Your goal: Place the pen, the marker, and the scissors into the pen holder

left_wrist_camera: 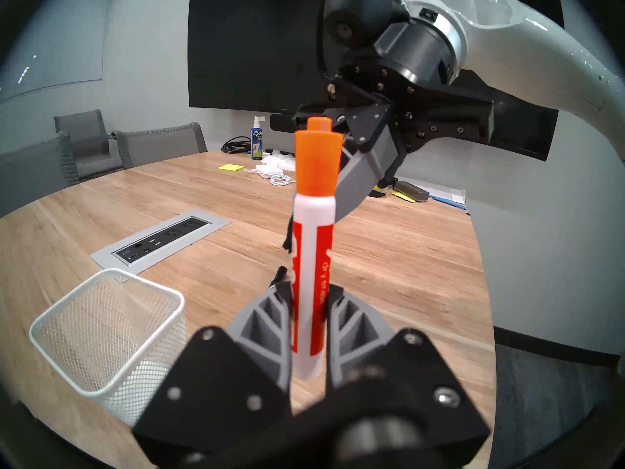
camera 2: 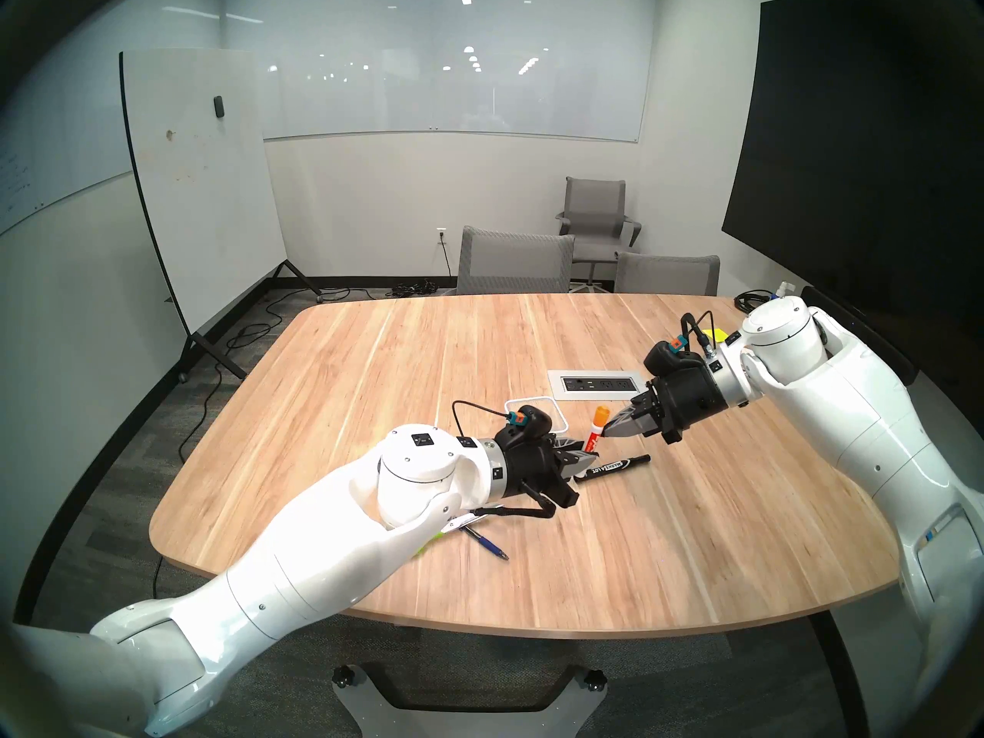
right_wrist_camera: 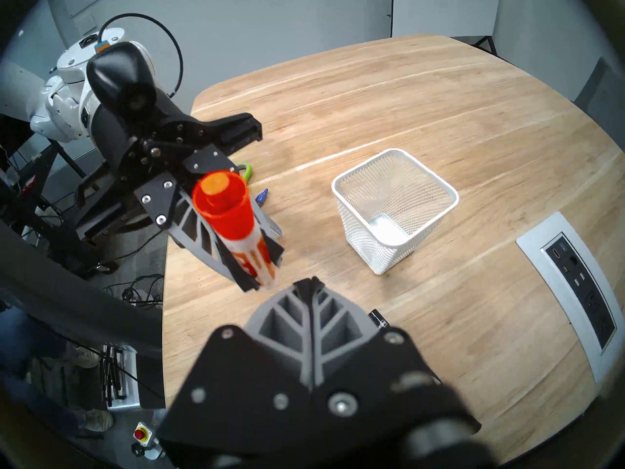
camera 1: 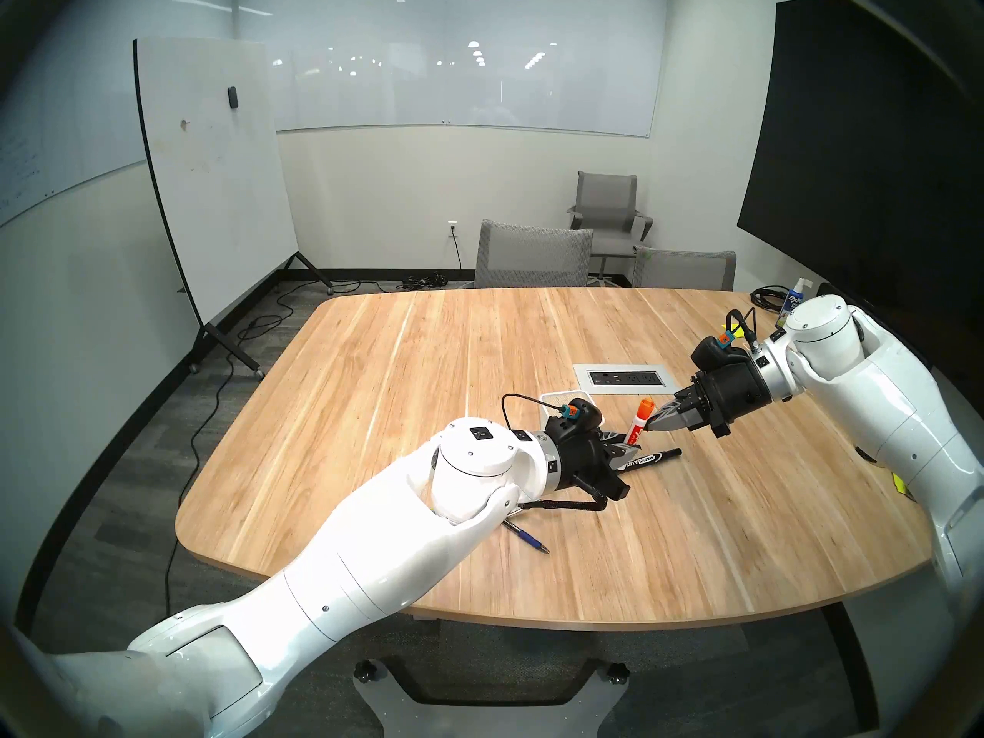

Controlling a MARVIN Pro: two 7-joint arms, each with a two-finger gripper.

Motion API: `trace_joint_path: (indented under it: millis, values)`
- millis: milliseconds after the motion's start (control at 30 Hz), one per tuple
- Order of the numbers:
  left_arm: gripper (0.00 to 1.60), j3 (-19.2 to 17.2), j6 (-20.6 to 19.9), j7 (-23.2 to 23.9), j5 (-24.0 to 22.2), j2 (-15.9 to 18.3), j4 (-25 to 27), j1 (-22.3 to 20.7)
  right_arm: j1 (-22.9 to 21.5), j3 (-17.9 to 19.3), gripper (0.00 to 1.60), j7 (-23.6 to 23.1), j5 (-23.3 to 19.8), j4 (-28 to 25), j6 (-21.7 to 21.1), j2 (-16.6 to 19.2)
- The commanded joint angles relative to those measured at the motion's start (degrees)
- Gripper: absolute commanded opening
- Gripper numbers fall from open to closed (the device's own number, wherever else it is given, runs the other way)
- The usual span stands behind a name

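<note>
Left wrist view: left gripper (left_wrist_camera: 309,300) pinches the orange-capped dry-erase marker (left_wrist_camera: 313,241) low on its barrel, upright above the table (left_wrist_camera: 389,255). Light, stiff, slick plastic, so that low hold looks sound. Right gripper (right_wrist_camera: 309,282) pressed together, empty, just beside it. Pen holder (left_wrist_camera: 67,319) stands near.

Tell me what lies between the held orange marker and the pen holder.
Only bare table separates the marker from the pen holder, clearest in the right wrist view.

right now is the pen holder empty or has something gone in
Empty: the right wrist view looks straight into the pen holder and shows only bare mesh and base.
</note>
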State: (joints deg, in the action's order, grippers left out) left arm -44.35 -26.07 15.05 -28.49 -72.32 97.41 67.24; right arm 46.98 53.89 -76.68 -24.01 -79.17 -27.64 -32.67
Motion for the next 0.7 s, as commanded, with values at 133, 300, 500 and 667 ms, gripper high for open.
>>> trace_joint_path:
  millis: [133, 300, 500, 667]
  values:
    - [0.0, -1.55, 0.64, -3.2, 1.12, 3.01, 6.81, 2.71, -1.43, 1.44, 0.48, -2.04, 0.23, 1.53, 3.81, 1.59]
    - [0.0, -2.0, 1.11, -3.63, 1.13, 3.13, 6.86, 3.29, -0.9, 2.2, 1.6, -2.89, -0.3, 0.88, 4.9, 2.95]
    - [0.0, -2.01, 1.56, -3.76, 1.15, 2.99, 6.76, 3.61, -1.18, 2.76, 1.6, -4.8, -1.27, 0.9, 4.5, 3.44]
    - [0.0, -1.66, 2.17, -3.99, 1.22, 2.58, 6.49, 3.93, -1.41, 3.32, 1.6, -6.15, -2.22, 0.63, 3.51, 3.45]
